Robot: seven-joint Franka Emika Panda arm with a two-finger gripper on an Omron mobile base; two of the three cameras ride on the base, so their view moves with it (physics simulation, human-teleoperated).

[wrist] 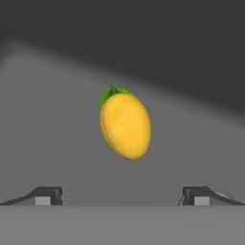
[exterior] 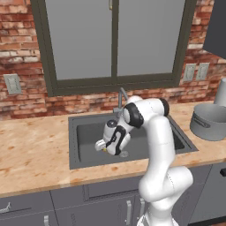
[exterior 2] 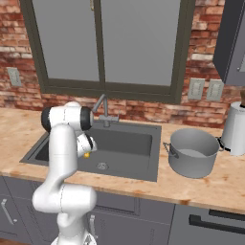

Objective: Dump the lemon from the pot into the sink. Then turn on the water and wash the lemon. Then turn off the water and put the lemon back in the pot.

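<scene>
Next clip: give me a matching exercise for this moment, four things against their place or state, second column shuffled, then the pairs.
Things:
1. lemon
2. pot
3. gripper
4. tap

Places or states:
A. upright on the counter, right of the sink
B. open, fingers spread wide
C. lying on the sink floor
D. behind the basin, no stream running

Pairs: 1-C, 2-A, 3-B, 4-D
</scene>
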